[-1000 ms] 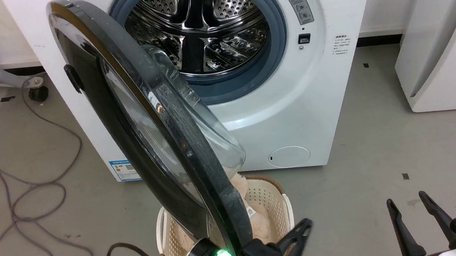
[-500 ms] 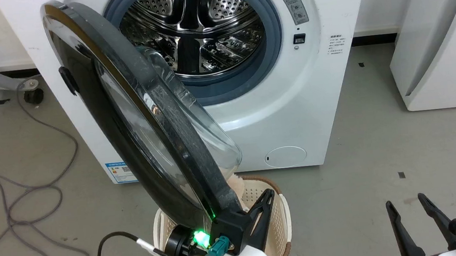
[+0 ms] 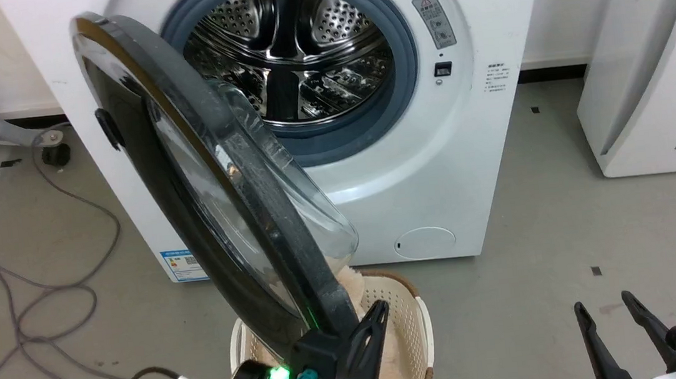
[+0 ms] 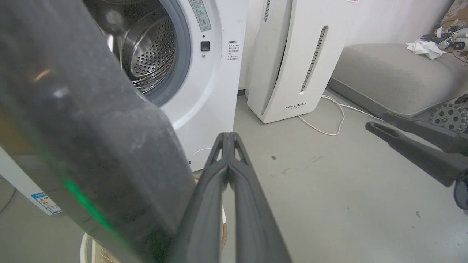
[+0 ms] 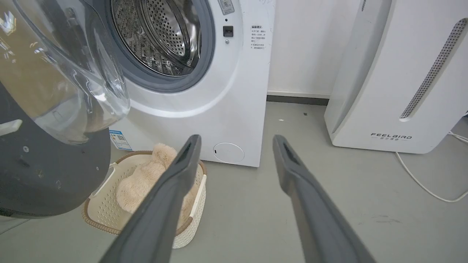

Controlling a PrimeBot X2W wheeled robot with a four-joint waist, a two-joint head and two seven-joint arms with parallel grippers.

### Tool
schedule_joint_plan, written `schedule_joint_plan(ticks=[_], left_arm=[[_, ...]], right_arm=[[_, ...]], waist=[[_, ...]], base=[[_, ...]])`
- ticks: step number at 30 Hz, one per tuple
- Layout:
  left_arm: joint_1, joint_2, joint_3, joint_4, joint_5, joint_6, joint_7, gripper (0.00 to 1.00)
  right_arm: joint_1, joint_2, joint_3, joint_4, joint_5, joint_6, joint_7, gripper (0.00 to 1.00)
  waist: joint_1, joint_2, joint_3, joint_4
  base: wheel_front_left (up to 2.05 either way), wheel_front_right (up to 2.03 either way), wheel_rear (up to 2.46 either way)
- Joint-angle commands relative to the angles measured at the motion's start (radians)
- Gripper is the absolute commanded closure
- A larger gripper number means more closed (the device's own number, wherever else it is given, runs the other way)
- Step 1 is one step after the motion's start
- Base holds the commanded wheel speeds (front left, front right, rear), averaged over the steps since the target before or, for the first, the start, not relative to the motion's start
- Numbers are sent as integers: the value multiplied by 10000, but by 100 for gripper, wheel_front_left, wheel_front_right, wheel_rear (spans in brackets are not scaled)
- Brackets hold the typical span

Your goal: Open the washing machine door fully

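head view has the washing machine door (image 3: pixel 240 212) swung out from the left side of the washing machine (image 3: pixel 435 160), standing nearly edge-on to the camera, with its glass bowl bulging to the right and the steel drum (image 3: pixel 292 50) uncovered behind it. the door's lower edge hangs over a cream basket (image 3: pixel 419 331) on the floor (image 3: pixel 536 225) in front of the machine.

the left gripper (image 3: pixel 380 308) sits at that lower edge, on the inner side of the door. its two fingers are pressed together with nothing between them. in the left wrist view the closed fingers (image 4: pixel 219 190) run right alongside the door's dark inner rim (image 4: pixel 91 146), at least just beside it; whether they press on it i cannot tell.

the right gripper (image 3: pixel 602 301) hangs over bare floor at the lower right, well apart from the door. its fingers are spread wide and hold nothing. right wrist view looks between them (image 5: pixel 236 138) at the machine's round hatch (image 5: pixel 228 152), with a beige plush toy (image 5: pixel 146 175) lying in the basket.
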Motion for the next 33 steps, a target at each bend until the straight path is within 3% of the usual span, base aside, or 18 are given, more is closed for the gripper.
schedule_joint_plan(ticks=[1, 15, 33], left_arm=[[192, 121, 98, -134, -11, 96, 50, 100], [1113, 634, 242, -1508, 34, 623, 393, 100], [1819, 808, 1017, -2333, -162, 1449, 4, 100]], right_arm=[[208, 43, -25, 23, 4, 6, 6, 0], [261, 43, -206, -53, 52, 6, 49, 0], [21, 43, -482, -71, 24, 6, -16, 0]], waist=[[0, 0, -54, 60], [0, 0, -60, 1146], [0, 0, 386, 3568]], base=[[0, 0, 0], [0, 0, 0], [0, 0, 0]])
